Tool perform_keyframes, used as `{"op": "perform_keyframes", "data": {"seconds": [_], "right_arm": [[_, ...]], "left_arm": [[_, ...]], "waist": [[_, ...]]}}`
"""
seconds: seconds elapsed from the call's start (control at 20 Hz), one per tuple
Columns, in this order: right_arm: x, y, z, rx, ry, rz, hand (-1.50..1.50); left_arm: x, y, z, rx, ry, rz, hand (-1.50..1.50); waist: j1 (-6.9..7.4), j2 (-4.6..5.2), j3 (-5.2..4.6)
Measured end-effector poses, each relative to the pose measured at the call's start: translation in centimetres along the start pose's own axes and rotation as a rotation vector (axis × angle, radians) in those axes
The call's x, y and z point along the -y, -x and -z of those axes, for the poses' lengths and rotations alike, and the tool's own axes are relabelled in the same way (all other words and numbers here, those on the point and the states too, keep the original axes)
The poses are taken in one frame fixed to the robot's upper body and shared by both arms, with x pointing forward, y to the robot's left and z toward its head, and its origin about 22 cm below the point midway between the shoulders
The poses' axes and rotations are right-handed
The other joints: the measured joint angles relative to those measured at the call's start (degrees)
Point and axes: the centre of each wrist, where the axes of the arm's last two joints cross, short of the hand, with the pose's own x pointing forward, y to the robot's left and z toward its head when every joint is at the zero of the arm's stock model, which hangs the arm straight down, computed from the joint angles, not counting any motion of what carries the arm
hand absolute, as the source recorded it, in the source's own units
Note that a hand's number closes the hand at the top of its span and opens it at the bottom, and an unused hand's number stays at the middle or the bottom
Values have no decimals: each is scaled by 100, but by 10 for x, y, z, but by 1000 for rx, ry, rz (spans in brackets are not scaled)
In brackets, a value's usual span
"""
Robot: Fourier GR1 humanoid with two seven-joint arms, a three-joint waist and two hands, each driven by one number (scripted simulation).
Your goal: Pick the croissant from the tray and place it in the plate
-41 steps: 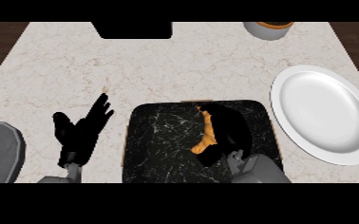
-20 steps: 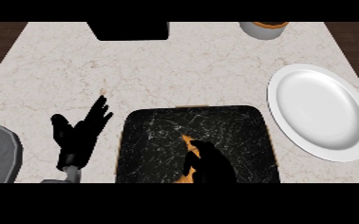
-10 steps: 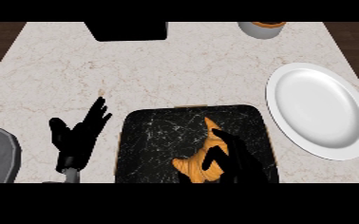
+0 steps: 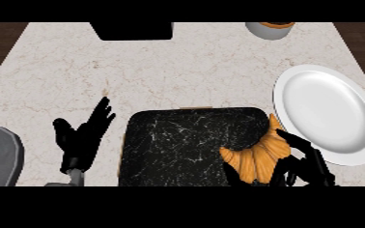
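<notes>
Pale marble counter [image 4: 178, 72] fills our frame, with a black tray [image 4: 178, 145] at lower centre and 1 white plate [image 4: 321, 106] at the right edge. We see the right hand [image 4: 306, 166] at lower right, fingers curled round the croissant [image 4: 260, 157], which sits over the tray's right edge, just beside the plate's lower-left rim. At lower left, the left hand [image 4: 82, 135] rests open, fingers up.

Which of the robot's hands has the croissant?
The right hand, low beside the white plate: its fingers curl round the croissant. The left hand, left of the black tray, is open and holds nothing.
</notes>
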Motion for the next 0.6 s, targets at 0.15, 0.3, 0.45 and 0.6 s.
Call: {"op": "perform_keyframes", "data": {"seconds": [0.15, 0.3, 0.45, 0.6], "right_arm": [[5, 26, 19, -9, 50, -15, 150], [6, 52, 47, -28, 133, -45, 150], [11, 79, 75, -45, 183, -58, 150], [17, 103, 107, -61, 220, -68, 150]], "left_arm": [[3, -3, -1, 0, 7, 1, 0], [2, -4, -1, 3, 15, 5, 0], [4, -4, 0, -2, 18, 6, 0], [6, -5, 0, -2, 26, 11, 0]], "waist": [[32, 10, -7], [61, 21, -10], [83, 27, -8], [112, 34, -9]]}}
